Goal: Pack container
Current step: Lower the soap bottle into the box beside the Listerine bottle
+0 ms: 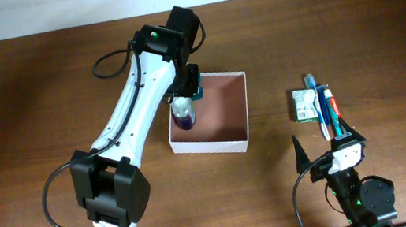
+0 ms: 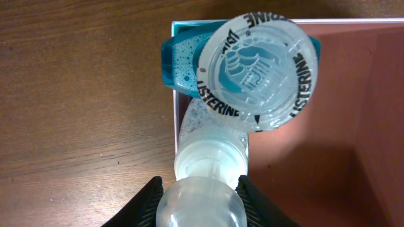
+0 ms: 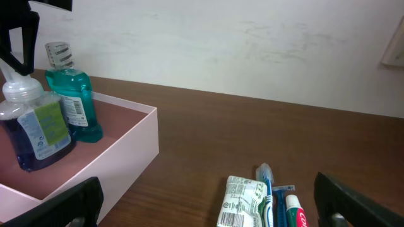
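The container [image 1: 211,144] is a square white-walled box with a reddish-brown floor, at mid-table. A teal mouthwash bottle [image 1: 195,92] stands in its far left corner. Beside it, a purple bottle [image 1: 183,116] with a clear cap leans inside the container's left wall [image 2: 175,126]. My left gripper [image 2: 199,186] is part open around that clear cap [image 2: 202,205], a finger to each side. The teal bottle's cap [image 2: 255,69] is on the bottle, just beyond. From the right wrist, both bottles [image 3: 38,129] [image 3: 76,104] show upright behind the near wall [image 3: 120,157]. My right gripper [image 3: 211,202] hangs open and holds nothing.
Right of the container lie a green-and-white packet [image 1: 305,105], a toothbrush [image 1: 315,102] and a toothpaste tube [image 1: 331,107]. The same packet [image 3: 243,202], the toothbrush [image 3: 265,180] and a blue razor [image 3: 281,195] lie just ahead of my right gripper [image 1: 326,148].
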Robot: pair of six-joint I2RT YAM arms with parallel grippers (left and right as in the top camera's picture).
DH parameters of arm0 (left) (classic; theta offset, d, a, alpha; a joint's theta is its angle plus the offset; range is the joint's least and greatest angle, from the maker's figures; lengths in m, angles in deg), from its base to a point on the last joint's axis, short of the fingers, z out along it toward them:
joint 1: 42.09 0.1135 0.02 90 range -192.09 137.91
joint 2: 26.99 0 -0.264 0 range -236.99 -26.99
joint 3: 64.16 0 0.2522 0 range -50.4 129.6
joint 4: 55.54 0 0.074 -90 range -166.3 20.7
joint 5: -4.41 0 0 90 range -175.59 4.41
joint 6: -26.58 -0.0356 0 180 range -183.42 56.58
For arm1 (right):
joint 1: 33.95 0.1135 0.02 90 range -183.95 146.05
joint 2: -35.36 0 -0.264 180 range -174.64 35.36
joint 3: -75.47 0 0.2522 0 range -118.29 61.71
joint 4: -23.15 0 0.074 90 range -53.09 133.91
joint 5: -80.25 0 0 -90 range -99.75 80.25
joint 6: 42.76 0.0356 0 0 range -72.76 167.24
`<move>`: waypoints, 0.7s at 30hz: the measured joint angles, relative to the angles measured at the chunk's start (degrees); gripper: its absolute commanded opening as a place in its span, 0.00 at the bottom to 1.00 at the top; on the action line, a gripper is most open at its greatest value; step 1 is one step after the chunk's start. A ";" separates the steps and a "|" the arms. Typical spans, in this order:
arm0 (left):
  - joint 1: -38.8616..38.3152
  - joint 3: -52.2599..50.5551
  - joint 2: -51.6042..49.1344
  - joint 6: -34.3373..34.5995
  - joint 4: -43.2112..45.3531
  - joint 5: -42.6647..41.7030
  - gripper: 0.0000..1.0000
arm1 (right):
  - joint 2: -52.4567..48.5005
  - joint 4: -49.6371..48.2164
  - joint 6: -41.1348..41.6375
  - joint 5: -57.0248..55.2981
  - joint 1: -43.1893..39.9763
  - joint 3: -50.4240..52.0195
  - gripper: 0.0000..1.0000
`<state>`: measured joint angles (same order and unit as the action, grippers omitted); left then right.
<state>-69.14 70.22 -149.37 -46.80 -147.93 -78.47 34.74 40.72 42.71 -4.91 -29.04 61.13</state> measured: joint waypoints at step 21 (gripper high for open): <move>-0.02 0.00 0.00 0.15 -0.37 0.00 0.55 | 0.00 0.00 0.02 0.00 0.00 0.00 0.98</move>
<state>-69.16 70.22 -149.37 -46.65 -148.31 -78.47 34.74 40.72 42.73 -4.91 -29.04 61.13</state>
